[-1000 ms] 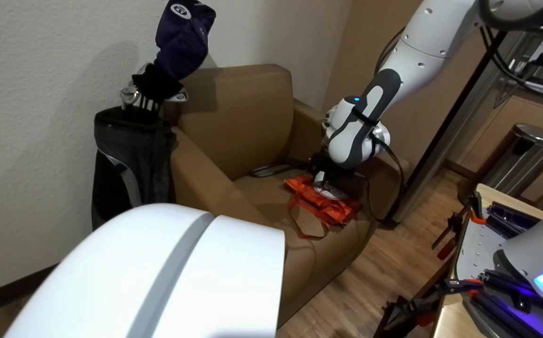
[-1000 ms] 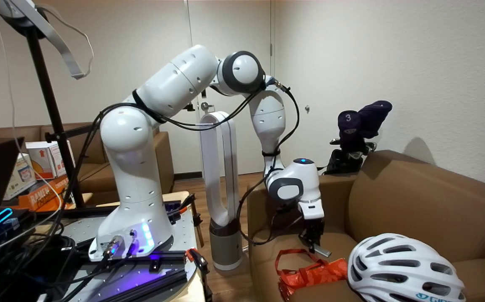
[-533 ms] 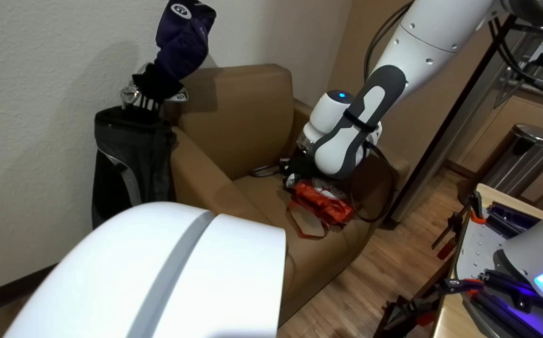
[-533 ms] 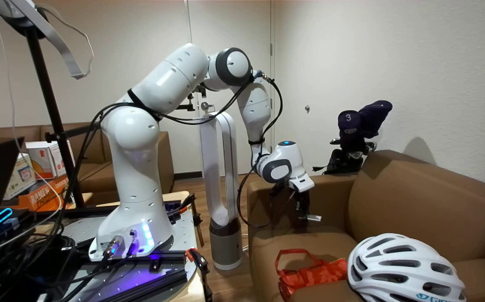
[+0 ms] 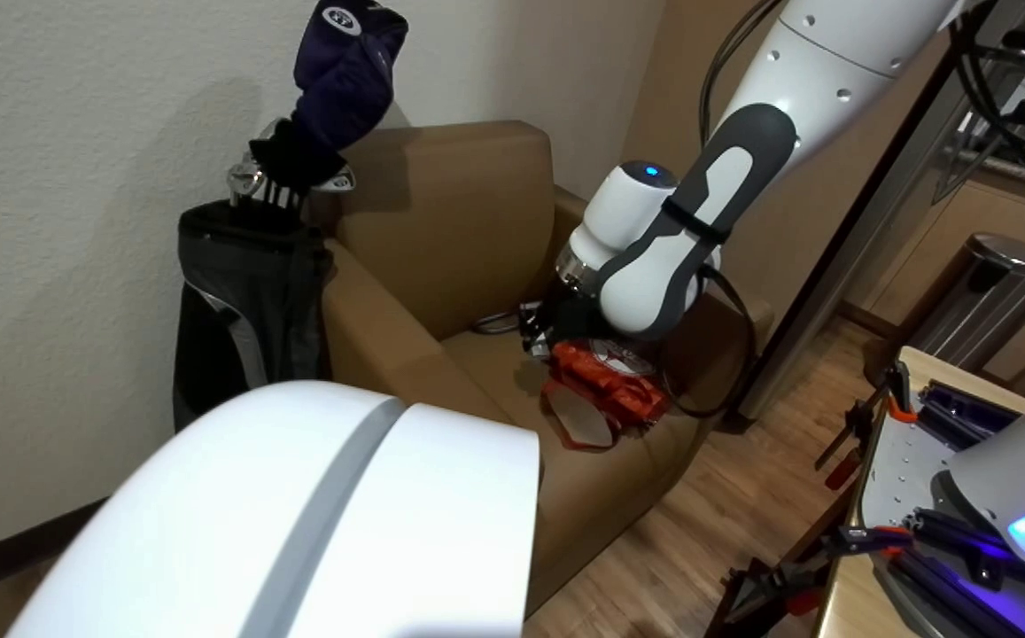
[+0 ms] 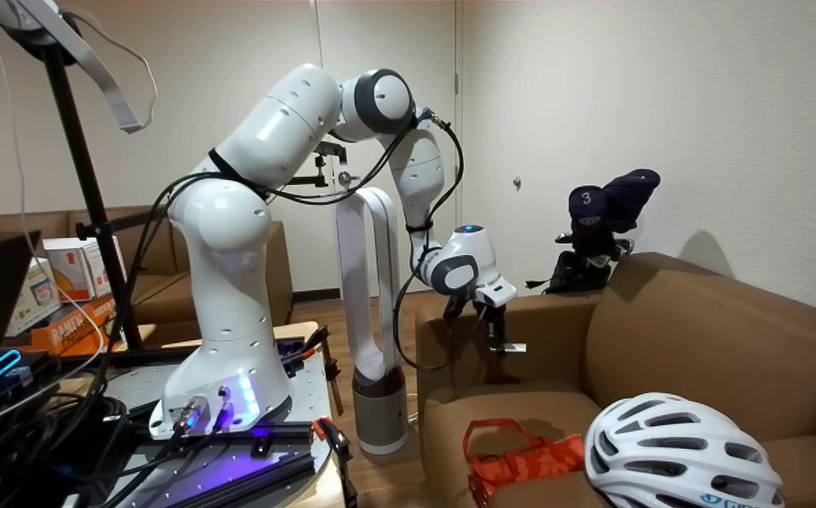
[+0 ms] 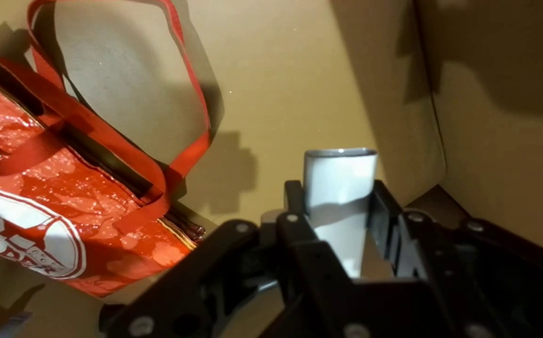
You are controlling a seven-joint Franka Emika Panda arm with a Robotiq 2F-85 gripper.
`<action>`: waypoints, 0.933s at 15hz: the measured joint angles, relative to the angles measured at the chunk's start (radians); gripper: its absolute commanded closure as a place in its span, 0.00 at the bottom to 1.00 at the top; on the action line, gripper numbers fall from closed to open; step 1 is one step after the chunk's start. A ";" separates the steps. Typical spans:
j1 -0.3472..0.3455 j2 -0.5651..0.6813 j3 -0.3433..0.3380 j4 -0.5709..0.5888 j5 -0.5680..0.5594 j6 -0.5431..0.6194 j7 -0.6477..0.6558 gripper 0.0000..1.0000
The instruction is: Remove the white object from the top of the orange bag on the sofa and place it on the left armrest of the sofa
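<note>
Jaws grip the white object, long axis roughly level, above the sofa, beside the orange bag; in an exterior view the left armrest lies left of the jaws.

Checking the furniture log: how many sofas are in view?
2: the near sofa, bearing the orange bag, and the far sofa in the background of an exterior view. Others may be hidden.
</note>
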 measured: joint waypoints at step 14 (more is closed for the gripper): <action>0.107 -0.075 0.117 0.004 -0.005 0.058 -0.216 0.64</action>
